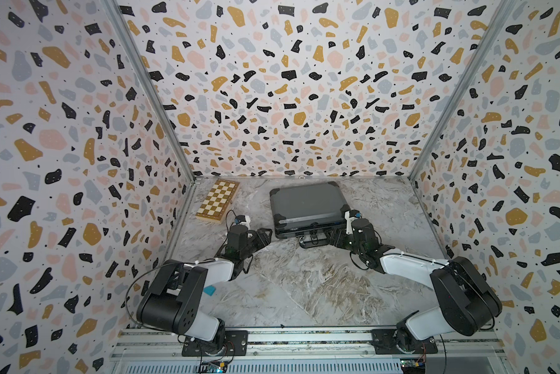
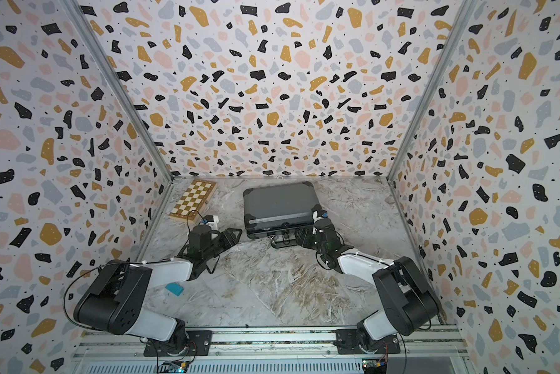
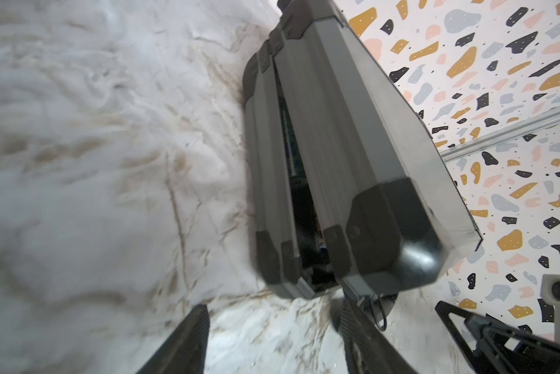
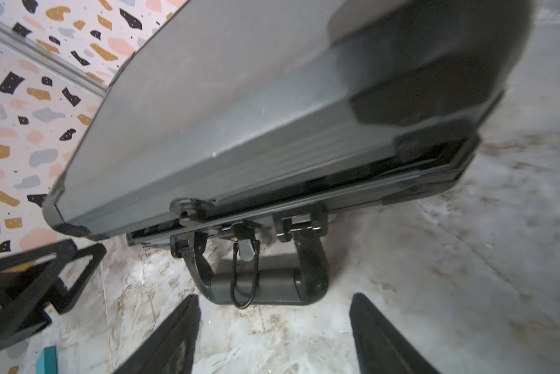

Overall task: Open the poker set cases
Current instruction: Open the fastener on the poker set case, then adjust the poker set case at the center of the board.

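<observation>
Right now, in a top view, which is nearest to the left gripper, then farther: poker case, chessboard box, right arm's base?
1. Poker case, just beside the left gripper.
2. Chessboard box, far left corner.
3. Right arm's base, near right edge.

One dark grey poker set case (image 1: 307, 204), one chessboard box (image 1: 218, 200), one teal block (image 1: 210, 290), two claws (image 1: 263, 235) (image 1: 333, 240).

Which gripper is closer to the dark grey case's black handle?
Right. The right gripper faces the black handle closely; the left gripper is off the dark grey case's front corner.
</observation>
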`<state>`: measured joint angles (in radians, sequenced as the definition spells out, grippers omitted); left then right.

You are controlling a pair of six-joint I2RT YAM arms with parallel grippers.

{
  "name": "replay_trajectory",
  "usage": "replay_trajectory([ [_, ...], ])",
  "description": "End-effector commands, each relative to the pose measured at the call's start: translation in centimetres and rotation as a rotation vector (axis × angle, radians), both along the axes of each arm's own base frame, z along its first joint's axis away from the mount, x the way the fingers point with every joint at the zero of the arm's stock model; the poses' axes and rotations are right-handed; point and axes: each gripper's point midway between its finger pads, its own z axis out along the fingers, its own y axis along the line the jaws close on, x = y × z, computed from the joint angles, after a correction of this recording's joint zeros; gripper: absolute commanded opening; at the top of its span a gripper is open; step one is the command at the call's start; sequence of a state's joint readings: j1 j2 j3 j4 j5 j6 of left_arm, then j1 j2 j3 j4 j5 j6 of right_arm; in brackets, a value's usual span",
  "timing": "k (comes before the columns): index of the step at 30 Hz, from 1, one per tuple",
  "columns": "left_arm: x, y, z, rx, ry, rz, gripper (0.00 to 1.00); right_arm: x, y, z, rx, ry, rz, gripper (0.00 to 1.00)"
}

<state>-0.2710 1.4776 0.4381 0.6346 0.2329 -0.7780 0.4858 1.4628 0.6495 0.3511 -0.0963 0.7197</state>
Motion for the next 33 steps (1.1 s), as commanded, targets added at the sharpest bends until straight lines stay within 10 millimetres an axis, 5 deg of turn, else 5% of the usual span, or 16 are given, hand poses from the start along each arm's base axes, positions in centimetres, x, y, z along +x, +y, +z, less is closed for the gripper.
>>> replay_trajectory([
  [1, 1.1, 0.1, 3.6, -0.043, -0.159, 0.022, 0.68, 0.7, -1.8, 2.3, 0.031, -0.039, -0.056, 0.76],
  [8, 0.7, -0.6, 4.6, -0.104, -0.227, -0.008, 0.73, 2.8, -7.4, 3.3, -0.018, -0.031, -0.18, 0.82],
  [13, 0.9, -0.2, 4.0, -0.09, -0.212, 0.015, 0.73, 5.6, -8.7, 2.2, 0.02, 0.075, -0.191, 0.83],
  [24, 0.7, 1.4, 4.2, -0.015, -0.203, 0.077, 0.74, 10.6, -5.4, 1.1, 0.226, 0.191, -0.06, 0.8],
  [33, 0.8, 1.3, 4.0, -0.02, -0.196, 0.074, 0.74, 9.4, -1.3, -0.7, 0.32, 0.236, 0.041, 0.77],
])
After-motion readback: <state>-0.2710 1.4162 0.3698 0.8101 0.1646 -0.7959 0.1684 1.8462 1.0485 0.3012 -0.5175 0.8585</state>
